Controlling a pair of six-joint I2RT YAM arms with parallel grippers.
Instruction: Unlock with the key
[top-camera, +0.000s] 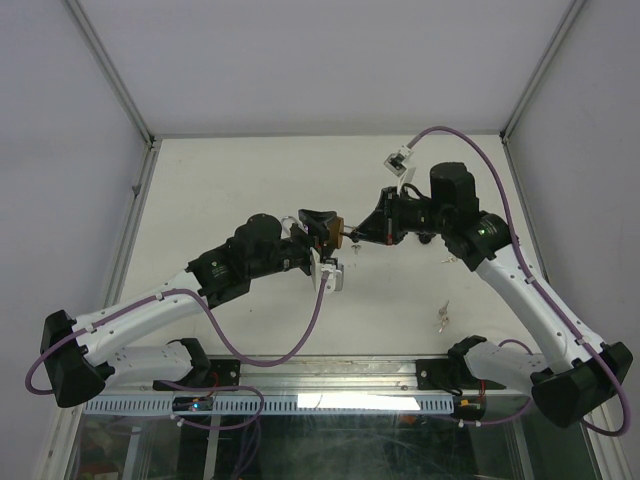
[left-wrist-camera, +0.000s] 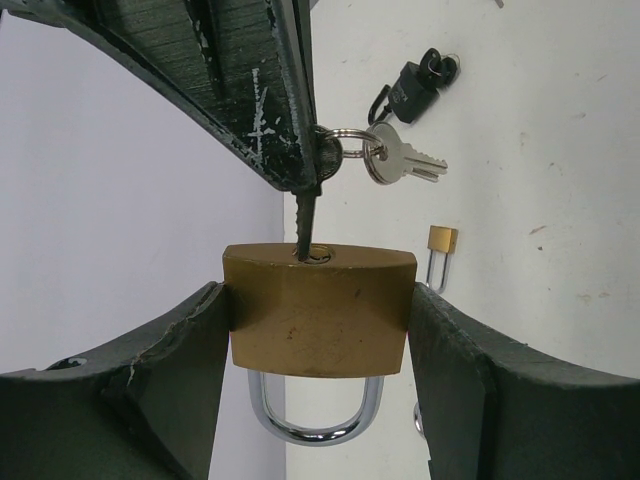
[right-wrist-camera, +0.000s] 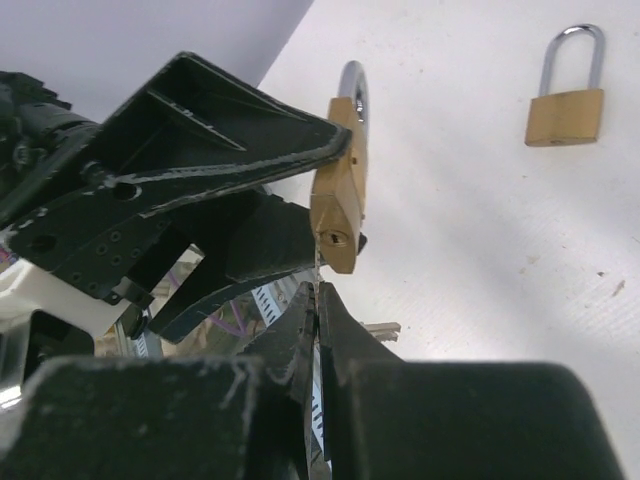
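I have my left tool (left-wrist-camera: 318, 345) clenched on the rectangular brass padlock (left-wrist-camera: 318, 300), one black finger (left-wrist-camera: 150, 390) pressed to each side of its body; the padlock is held in mid-air above the white tabletop (left-wrist-camera: 540, 150), roughly midway between the two arms in the overhead view; its chrome shackle (left-wrist-camera: 318, 425) points back toward the left wrist, and both legs meet the body. My right tool (right-wrist-camera: 318, 305) is clamped tight on the slim metal key (left-wrist-camera: 303, 222), gripping it by the head; the blade's tip sits in the keyhole on the padlock's bottom face, with most of the toothed blade showing outside; a steel split ring (left-wrist-camera: 352, 150) hangs off the key's head, carrying a second silver key (left-wrist-camera: 408, 160) that dangles free. On the tabletop beyond lie a small black padlock (left-wrist-camera: 412, 90) with its own keys and, apart from it, a small long-shackled brass padlock (left-wrist-camera: 441, 245).
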